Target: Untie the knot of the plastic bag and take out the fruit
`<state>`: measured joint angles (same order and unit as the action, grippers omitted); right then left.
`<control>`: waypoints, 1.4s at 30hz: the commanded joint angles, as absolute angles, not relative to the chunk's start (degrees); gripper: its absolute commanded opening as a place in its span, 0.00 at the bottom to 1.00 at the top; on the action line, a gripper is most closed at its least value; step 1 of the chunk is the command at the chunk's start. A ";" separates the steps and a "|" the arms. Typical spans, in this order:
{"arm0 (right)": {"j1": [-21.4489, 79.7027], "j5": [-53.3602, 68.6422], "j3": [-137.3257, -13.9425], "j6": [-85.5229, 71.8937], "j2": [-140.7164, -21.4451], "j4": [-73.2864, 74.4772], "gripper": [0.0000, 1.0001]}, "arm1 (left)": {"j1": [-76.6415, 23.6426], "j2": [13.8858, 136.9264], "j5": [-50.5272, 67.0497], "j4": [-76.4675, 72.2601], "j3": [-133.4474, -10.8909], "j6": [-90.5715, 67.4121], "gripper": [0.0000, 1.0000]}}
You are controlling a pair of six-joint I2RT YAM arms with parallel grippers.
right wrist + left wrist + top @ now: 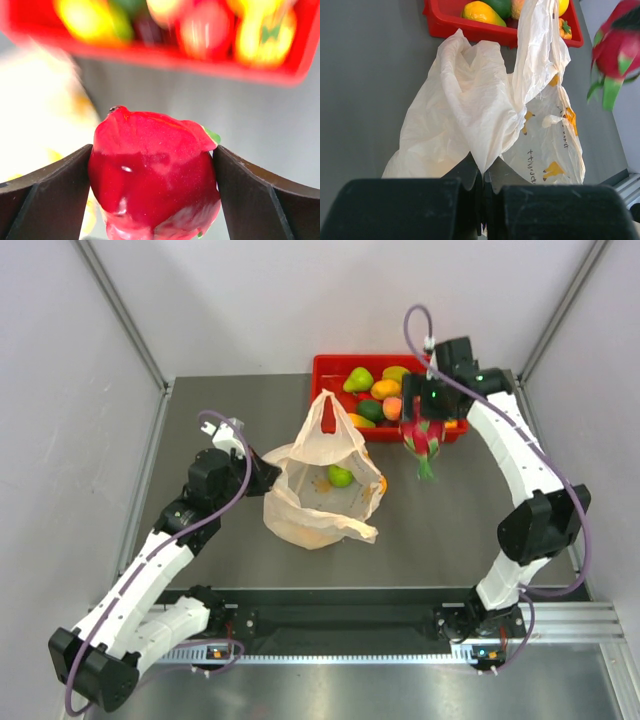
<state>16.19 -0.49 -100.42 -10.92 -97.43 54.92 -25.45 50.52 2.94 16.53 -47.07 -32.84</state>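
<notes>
The plastic bag (318, 485) lies open in the middle of the table, one handle loop standing up; no knot shows. A green fruit (340, 476) sits inside it. My left gripper (268, 472) is shut on the bag's left edge; in the left wrist view the film (470, 110) is pinched between the jaws of that gripper (487, 175). My right gripper (422, 432) is shut on a red dragon fruit (424, 443) with green leaf tips, held in the air to the right of the bag, near the red tray. It fills the right wrist view (155, 175).
A red tray (327, 370) at the back holds several fruits, green, yellow and orange. It stands just behind the bag's raised handle. Grey walls close the table on the left, right and back.
</notes>
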 commanded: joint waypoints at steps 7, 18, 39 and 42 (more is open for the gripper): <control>11.17 -1.58 -131.11 -28.99 -121.88 41.86 0.00 | -24.87 50.80 4.66 16.17 -50.10 -31.90 0.00; 9.67 -5.98 -134.56 -37.27 -130.87 24.00 0.99 | -24.87 52.64 6.24 16.26 -52.82 -31.91 0.00; 14.73 21.00 -104.09 -18.21 -89.32 34.09 0.89 | -24.79 53.79 7.65 16.43 -52.30 -28.57 0.00; 23.86 20.04 -94.85 -13.90 -82.37 36.91 0.69 | -24.87 51.95 7.91 16.61 -49.93 -28.74 0.00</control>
<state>15.59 15.11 -101.25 -21.21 -86.06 30.44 -25.15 53.74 7.05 18.06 -51.18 -29.80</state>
